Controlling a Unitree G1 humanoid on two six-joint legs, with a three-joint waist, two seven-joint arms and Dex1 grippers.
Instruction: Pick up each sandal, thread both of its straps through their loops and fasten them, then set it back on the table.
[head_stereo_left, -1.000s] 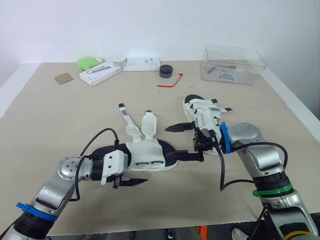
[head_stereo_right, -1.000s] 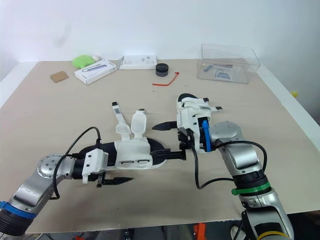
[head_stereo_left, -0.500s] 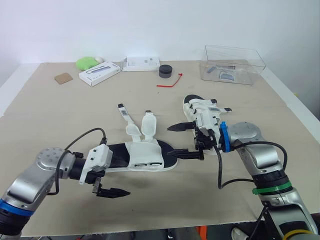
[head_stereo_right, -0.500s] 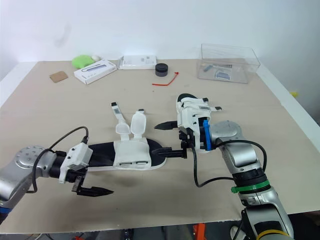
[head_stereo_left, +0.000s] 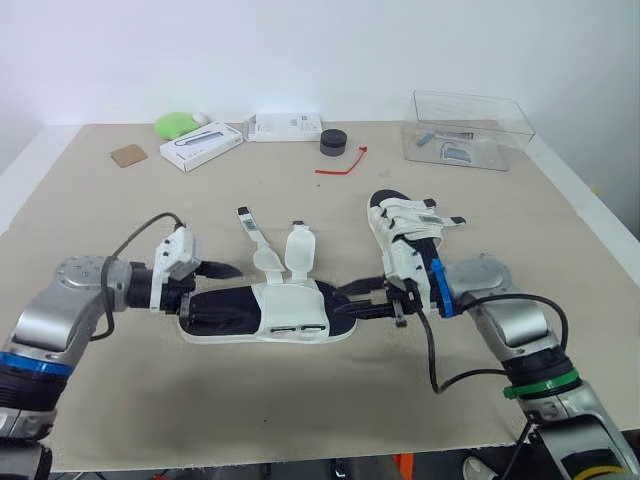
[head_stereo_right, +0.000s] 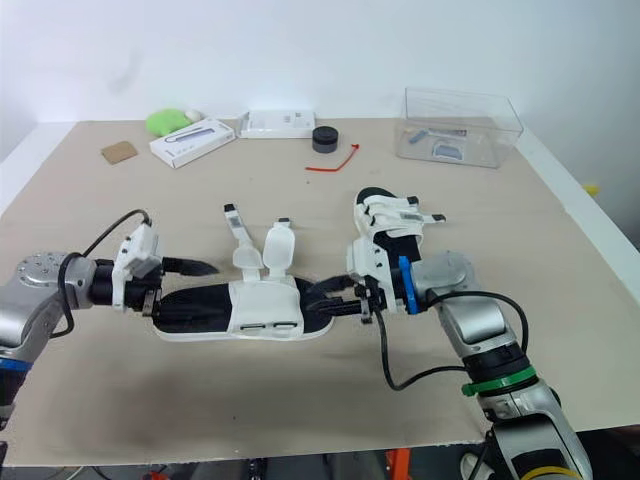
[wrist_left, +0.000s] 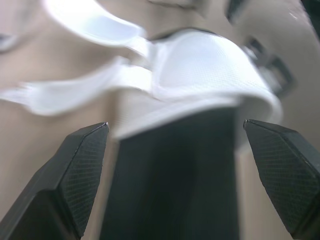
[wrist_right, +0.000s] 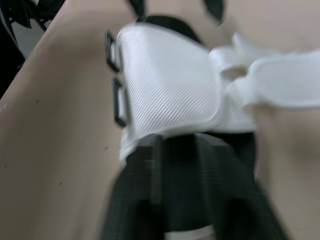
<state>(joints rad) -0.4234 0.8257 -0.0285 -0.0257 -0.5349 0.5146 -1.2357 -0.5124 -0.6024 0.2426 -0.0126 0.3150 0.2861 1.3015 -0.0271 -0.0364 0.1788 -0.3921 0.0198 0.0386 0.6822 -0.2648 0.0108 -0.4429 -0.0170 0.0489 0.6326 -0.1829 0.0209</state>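
An open sandal (head_stereo_left: 268, 312), black sole with a white upper, lies flat mid-table, and its two white straps (head_stereo_left: 298, 248) are unfastened and point away from me. My right gripper (head_stereo_left: 352, 304) is closing on the sandal's right-hand end. At the other end my left gripper (head_stereo_left: 207, 290) stands open, one finger on each side of the sole (wrist_left: 170, 175); I cannot tell whether they touch it. A second sandal (head_stereo_left: 402, 222) with its straps across lies just behind my right gripper.
At the table's back stand a clear plastic box (head_stereo_left: 470, 130), a black round object (head_stereo_left: 332, 143), a red cord (head_stereo_left: 340, 165), two white boxes (head_stereo_left: 200, 147), a green object (head_stereo_left: 175, 125) and a brown coaster (head_stereo_left: 127, 156).
My left gripper swung from the near side of the sandal round to its left end. My right gripper began closing on the sandal's right end.
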